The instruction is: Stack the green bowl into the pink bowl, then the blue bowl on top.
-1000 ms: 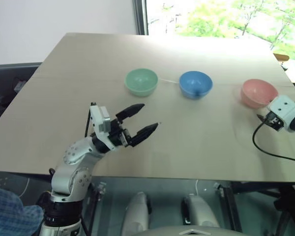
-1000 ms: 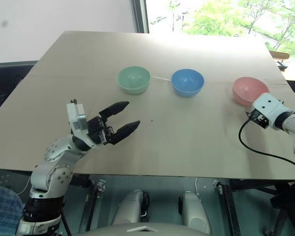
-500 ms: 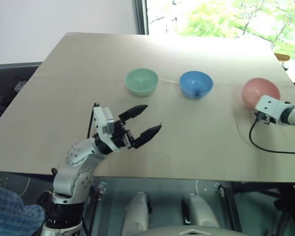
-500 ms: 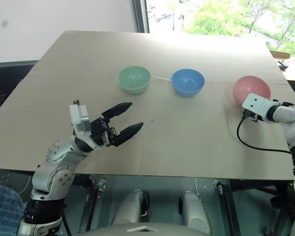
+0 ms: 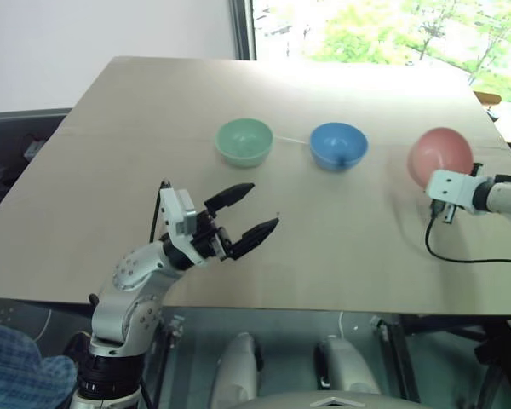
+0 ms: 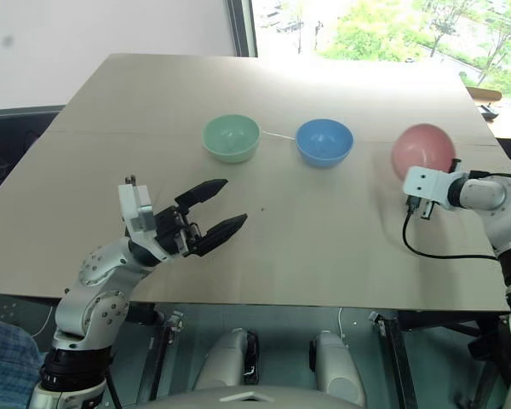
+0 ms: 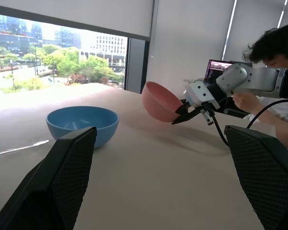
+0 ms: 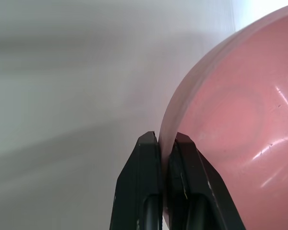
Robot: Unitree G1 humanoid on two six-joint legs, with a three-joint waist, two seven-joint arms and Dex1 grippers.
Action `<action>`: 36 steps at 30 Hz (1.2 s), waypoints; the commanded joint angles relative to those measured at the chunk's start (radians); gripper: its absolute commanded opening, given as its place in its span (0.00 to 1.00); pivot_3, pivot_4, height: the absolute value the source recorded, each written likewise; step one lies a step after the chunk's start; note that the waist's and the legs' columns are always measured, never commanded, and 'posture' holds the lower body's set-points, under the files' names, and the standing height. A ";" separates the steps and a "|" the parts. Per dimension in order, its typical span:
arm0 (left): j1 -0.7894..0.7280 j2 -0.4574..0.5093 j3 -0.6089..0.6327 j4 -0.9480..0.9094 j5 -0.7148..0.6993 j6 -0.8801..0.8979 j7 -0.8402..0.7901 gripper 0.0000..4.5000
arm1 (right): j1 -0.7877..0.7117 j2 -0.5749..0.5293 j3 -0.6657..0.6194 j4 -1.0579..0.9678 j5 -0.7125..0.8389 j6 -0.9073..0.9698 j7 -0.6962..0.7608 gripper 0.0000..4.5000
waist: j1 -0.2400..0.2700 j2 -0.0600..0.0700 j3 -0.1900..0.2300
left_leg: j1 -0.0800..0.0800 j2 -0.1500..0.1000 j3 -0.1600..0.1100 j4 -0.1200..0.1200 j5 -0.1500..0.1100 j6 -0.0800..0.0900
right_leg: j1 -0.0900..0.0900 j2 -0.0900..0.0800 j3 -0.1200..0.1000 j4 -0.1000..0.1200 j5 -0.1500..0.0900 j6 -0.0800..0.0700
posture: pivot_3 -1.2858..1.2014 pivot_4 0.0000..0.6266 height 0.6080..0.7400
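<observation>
The tabletop (image 5: 111, 170) lies bare at 9 o'clock. The left gripper (image 5: 244, 210) hovers spread wide at 7. At 3, near the edge, the right gripper (image 8: 166, 143) pinches the tilted pink bowl (image 5: 440, 155) by its rim. Green bowl (image 5: 244, 141) and blue bowl (image 5: 338, 145) stand near 12

Glossy pink bowl (image 8: 240, 120), matt table (image 5: 153, 153)

1. On a pale wooden table (image 6: 324, 247), the green bowl (image 6: 232, 138) and blue bowl (image 6: 324, 141) sit side by side
2. The pink bowl (image 6: 422, 149) tips on its side at the right gripper (image 6: 419, 186)
3. The left gripper (image 6: 220, 209) hovers, fingers spread
</observation>
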 commanded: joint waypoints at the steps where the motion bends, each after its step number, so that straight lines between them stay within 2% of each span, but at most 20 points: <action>1: 0.000 0.018 0.014 -0.003 0.014 -0.026 -0.022 1.00 | 0.037 -0.023 -0.014 -0.389 0.093 0.119 0.154 0.03 | 0.000 0.000 0.000 | 0.000 0.000 0.000 0.000 0.000 0.000 | 0.000 0.000 0.000 0.000 0.000 0.000 | 0.52 0.24 1.00; 5: 0.005 0.024 0.009 -0.006 0.023 -0.025 -0.027 1.00 | 0.069 -0.025 0.031 -0.700 0.143 0.283 0.293 0.03 | 0.004 0.000 0.000 | 0.000 0.000 0.000 0.000 0.000 0.000 | 0.000 0.000 -0.001 0.000 0.000 0.000 | 0.52 0.24 1.00; 9: -0.008 0.029 0.003 -0.002 0.020 -0.017 -0.032 1.00 | 0.006 0.053 0.146 -0.913 0.144 0.438 0.379 0.03 | 0.002 0.000 0.000 | 0.000 0.000 -0.001 0.000 0.000 0.000 | 0.000 0.000 -0.002 0.000 0.000 0.000 | 0.52 0.24 1.00; 14: -0.025 0.032 -0.001 0.009 0.024 -0.015 -0.035 1.00 | -0.048 0.128 0.256 -0.933 0.084 0.485 0.389 0.03 | 0.006 0.000 0.000 | 0.000 0.000 -0.002 0.001 0.000 0.000 | 0.000 0.000 -0.002 0.000 0.000 0.000 | 0.52 0.24 1.00; 18: -0.021 0.038 -0.002 0.006 0.025 -0.014 -0.039 1.00 | -0.060 0.144 0.283 -0.891 0.048 0.451 0.386 0.03 | 0.007 0.000 0.000 | -0.001 0.000 -0.002 0.001 0.000 0.000 | 0.000 0.000 -0.002 0.000 0.000 0.000 | 0.52 0.24 1.00; 22: -0.014 0.043 -0.001 0.000 0.030 -0.012 -0.039 1.00 | -0.045 0.135 0.276 -0.894 0.060 0.462 0.408 0.25 | 0.004 0.000 0.000 | -0.001 0.000 -0.002 0.001 0.000 0.000 | -0.001 0.000 -0.002 0.000 0.000 0.000 | 0.52 0.24 1.00; 23: -0.013 0.043 -0.001 -0.002 0.029 -0.010 -0.038 1.00 | -0.036 0.128 0.273 -0.900 0.067 0.470 0.418 0.36 | 0.004 0.000 0.000 | -0.001 0.000 -0.002 0.001 0.000 0.000 | -0.001 0.000 -0.002 0.000 0.000 0.000 | 0.52 0.24 1.00; 28: -0.013 0.047 -0.002 -0.002 0.029 -0.008 -0.043 1.00 | 0.000 0.119 0.225 -0.946 0.117 0.553 0.428 0.68 | 0.004 0.000 0.000 | -0.001 0.000 -0.002 0.001 0.000 0.000 | 0.000 0.000 -0.002 0.000 0.000 0.000 | 0.52 0.24 1.00; 31: -0.024 0.057 0.003 0.002 0.028 0.003 -0.041 1.00 | 0.018 0.125 0.079 -1.000 0.272 0.754 0.435 0.96 | 0.004 0.000 0.000 | -0.001 0.000 -0.002 0.001 0.000 0.000 | 0.000 0.000 -0.002 0.000 0.000 0.000 | 0.52 0.24 1.00; 34: -0.048 0.089 -0.002 0.031 0.097 0.029 0.005 1.00 | 0.059 0.110 -0.098 -1.062 0.478 0.942 0.465 0.99 | 0.008 -0.001 0.000 | -0.001 0.000 -0.003 0.001 0.000 0.000 | 0.000 0.000 -0.003 0.000 0.000 0.000 | 0.52 0.24 1.00; 36: -0.090 0.097 0.001 0.072 0.141 0.035 0.046 1.00 | 0.099 0.146 -0.242 -1.088 0.568 1.011 0.402 0.99 | 0.012 -0.001 0.000 | -0.001 0.000 -0.003 0.001 0.000 0.000 | 0.000 0.000 -0.003 0.000 0.000 0.000 | 0.52 0.24 1.00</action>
